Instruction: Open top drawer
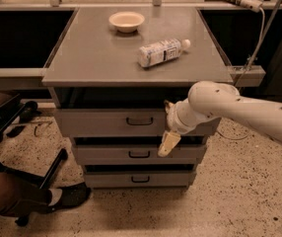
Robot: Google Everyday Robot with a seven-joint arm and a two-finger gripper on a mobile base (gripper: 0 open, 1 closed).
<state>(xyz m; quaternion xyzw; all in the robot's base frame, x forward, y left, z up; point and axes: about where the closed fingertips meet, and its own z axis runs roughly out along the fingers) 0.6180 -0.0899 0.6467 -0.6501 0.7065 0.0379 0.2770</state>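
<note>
The top drawer (101,123) is the widest grey front of three, just under the tabletop, with a small black loop handle (139,121) at its centre. Its front is pulled out a little, and none of its floor shows. My gripper (167,124) is in front of the right part of this drawer front, a little to the right of the handle and not touching it. It is open: one cream finger (168,143) hangs down over the gap above the middle drawer, and the other tip (166,104) shows at the drawer's top edge. My white arm (239,110) comes in from the right.
A bowl (126,20) and a lying plastic bottle (161,52) are on the grey tabletop (91,53). The middle drawer (139,154) and bottom drawer (140,178) are below. A chair base and a person's foot (67,196) are on the floor at left. A cable (259,38) hangs at right.
</note>
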